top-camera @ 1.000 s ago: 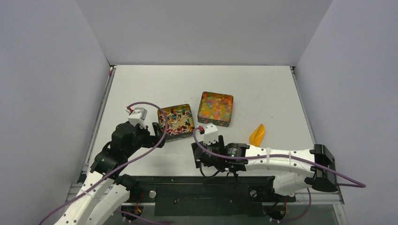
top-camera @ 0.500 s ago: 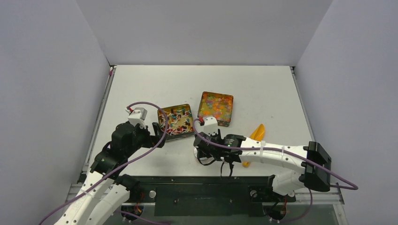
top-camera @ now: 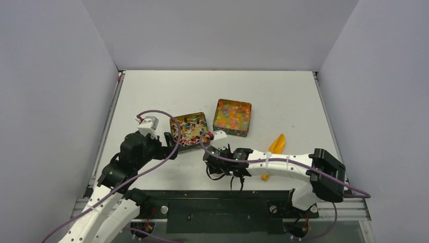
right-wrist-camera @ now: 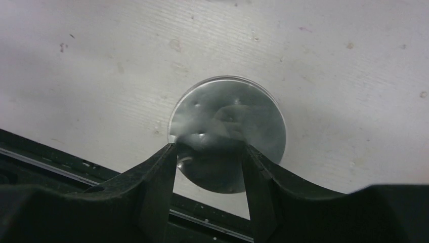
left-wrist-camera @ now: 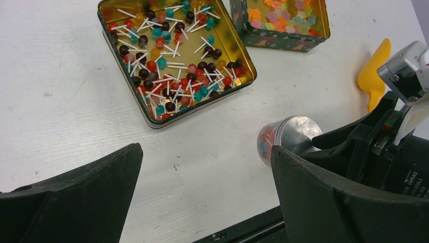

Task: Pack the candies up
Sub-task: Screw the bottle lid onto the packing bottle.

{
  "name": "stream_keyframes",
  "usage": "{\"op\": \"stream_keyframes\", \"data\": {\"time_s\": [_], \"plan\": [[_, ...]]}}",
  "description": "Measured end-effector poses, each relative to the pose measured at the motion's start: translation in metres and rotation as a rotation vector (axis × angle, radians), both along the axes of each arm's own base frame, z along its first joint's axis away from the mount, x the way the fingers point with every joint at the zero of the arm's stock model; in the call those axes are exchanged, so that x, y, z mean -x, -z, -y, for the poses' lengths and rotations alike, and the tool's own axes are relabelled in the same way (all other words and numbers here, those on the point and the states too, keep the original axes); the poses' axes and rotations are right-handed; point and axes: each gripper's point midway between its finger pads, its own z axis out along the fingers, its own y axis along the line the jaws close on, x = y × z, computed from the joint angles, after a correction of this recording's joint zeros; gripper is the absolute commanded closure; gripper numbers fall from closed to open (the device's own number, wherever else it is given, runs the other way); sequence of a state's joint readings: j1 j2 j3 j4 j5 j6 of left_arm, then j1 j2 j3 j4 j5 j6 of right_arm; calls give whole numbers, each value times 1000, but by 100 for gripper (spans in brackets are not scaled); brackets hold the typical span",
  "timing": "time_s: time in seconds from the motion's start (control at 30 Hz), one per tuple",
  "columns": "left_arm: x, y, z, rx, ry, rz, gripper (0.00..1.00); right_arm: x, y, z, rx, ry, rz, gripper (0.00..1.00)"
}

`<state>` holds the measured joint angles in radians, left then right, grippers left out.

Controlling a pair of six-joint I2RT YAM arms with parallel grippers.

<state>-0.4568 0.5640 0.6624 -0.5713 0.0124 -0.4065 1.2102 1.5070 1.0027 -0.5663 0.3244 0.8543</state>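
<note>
The candies lie in two open tins. Small lollipops on white sticks fill the gold tin (top-camera: 190,129) (left-wrist-camera: 174,58). Flower-shaped coloured candies fill the other tin (top-camera: 232,117) (left-wrist-camera: 283,23). My right gripper (top-camera: 214,163) (right-wrist-camera: 210,152) is closing just above the silver lid of a clear jar. In the left wrist view the jar (left-wrist-camera: 283,137) shows coloured candies inside and sits on the table in front of the gold tin. My left gripper (top-camera: 169,143) (left-wrist-camera: 205,152) is open and empty, just left of the gold tin.
An orange scoop (top-camera: 276,144) (left-wrist-camera: 373,76) lies on the table partly under the right forearm. The black rail at the table's near edge (right-wrist-camera: 60,167) runs just below the jar. Grey walls enclose the table.
My right arm has moved left and down, nearer the gold tin, uncovering more of the orange scoop. The left arm has not moved.
</note>
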Motion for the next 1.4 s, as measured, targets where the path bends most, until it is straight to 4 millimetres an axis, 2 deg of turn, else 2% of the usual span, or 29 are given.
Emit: {"op": "stream_keyframes", "data": {"time_s": [0.17, 0.37, 0.53, 0.73, 0.87, 0.93, 1.1, 1.17, 1.33, 1.4], "plan": [[0, 0, 0, 0, 0, 0, 4, -5, 1, -15, -67, 12, 18, 55], [0, 0, 0, 0, 0, 0, 4, -7, 1, -20, -95, 18, 29, 55], [1, 0, 1, 2, 6, -1, 4, -7, -1, -16, -87, 20, 31, 54], [6, -2, 11, 29, 68, -5, 4, -2, -10, 3, -44, 23, 31, 48], [10, -11, 23, 77, 131, 10, 4, -3, -36, 16, -72, 24, 76, 45], [13, -16, 30, 110, 162, 16, 4, -5, -48, 20, -99, 28, 98, 40], [21, -23, 49, 186, 234, 31, 4, -11, -69, 40, -140, 51, 152, 34], [28, -23, 59, 201, 272, 30, 4, -14, -71, 50, -140, 61, 169, 32], [57, -20, 98, 206, 419, 28, 4, -19, -66, 73, -116, 80, 186, 21], [76, -8, 118, 176, 484, 25, 4, -22, -63, 84, -109, 96, 191, 19]]}}
